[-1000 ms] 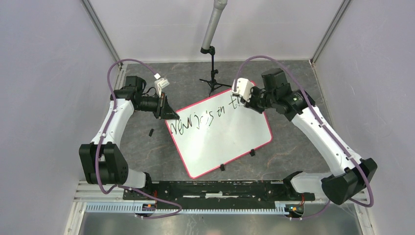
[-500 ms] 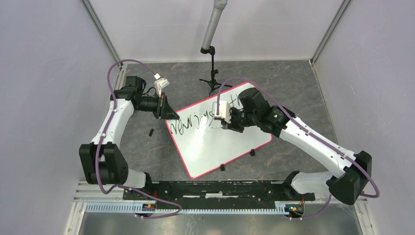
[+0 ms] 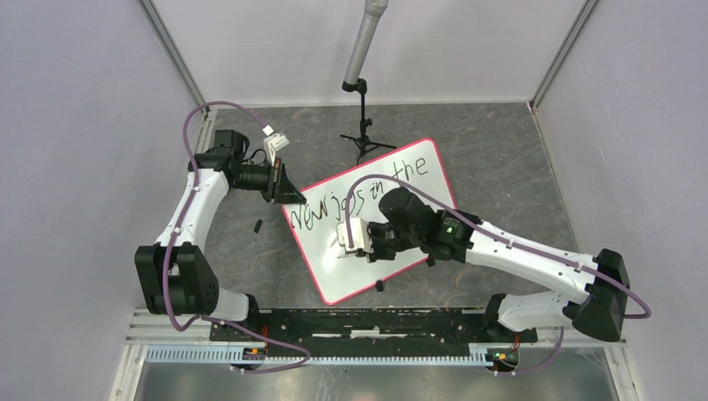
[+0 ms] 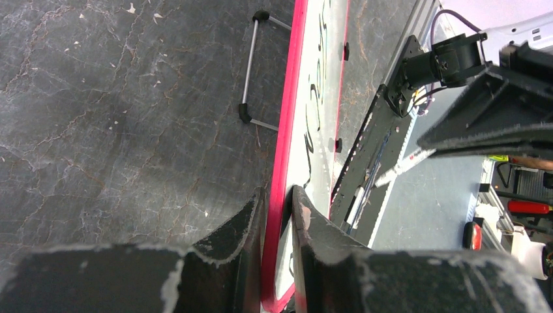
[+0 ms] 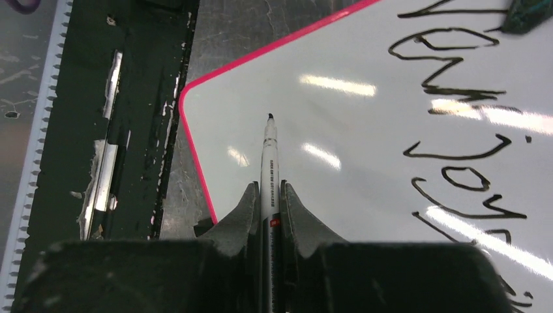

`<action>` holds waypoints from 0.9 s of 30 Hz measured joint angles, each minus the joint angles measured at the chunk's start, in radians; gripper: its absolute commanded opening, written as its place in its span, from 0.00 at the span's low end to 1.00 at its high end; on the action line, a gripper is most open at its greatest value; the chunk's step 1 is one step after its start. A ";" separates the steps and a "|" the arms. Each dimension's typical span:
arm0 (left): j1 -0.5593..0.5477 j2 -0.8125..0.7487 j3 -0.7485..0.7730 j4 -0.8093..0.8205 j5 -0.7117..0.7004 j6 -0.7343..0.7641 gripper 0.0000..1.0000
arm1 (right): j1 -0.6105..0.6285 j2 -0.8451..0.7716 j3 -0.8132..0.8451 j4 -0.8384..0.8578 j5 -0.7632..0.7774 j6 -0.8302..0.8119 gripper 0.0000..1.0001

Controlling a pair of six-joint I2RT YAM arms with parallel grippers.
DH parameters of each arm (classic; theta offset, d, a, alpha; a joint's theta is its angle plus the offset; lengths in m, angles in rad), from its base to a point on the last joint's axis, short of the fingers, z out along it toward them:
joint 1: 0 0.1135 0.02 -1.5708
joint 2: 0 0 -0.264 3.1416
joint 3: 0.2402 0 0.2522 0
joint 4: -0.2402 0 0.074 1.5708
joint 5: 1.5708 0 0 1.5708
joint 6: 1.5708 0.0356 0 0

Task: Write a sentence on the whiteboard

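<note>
White slim marker (image 5: 269,156), clamped in R gripper (image 5: 268,188), tip over blank pink-rimmed whiteboard (image 3: 321,263) below black handwritten sentence (image 3: 330,207); L gripper (image 4: 277,192) pinches rim.

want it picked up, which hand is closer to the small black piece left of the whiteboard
Left. The left hand grips the whiteboard corner just beyond the small black piece; the right hand holds a marker over the board's near half, farther away.

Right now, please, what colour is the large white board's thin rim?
Pink-red rim; clearest in left wrist view.
</note>
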 measured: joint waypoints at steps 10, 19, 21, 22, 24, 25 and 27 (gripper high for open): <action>0.000 0.000 0.000 0.002 0.000 0.000 0.02 | 0.118 0.061 -0.038 0.078 0.138 -0.018 0.00; 0.000 0.000 0.000 0.003 0.000 0.000 0.02 | 0.132 0.087 -0.045 0.119 0.264 -0.018 0.00; 0.000 0.000 0.000 0.003 0.000 0.000 0.02 | 0.134 0.092 -0.045 0.130 0.278 -0.017 0.00; 0.000 0.001 0.000 0.003 0.000 0.000 0.02 | 0.134 0.095 -0.045 0.133 0.286 -0.017 0.00; 0.000 0.001 0.000 0.003 0.000 0.000 0.03 | 0.134 0.102 -0.045 0.136 0.301 -0.016 0.00; 0.000 0.001 0.000 0.003 0.000 0.000 0.02 | 0.134 0.106 -0.045 0.136 0.309 -0.015 0.00; 0.000 0.002 0.000 0.003 0.000 0.000 0.02 | 0.134 0.110 -0.045 0.137 0.317 -0.014 0.00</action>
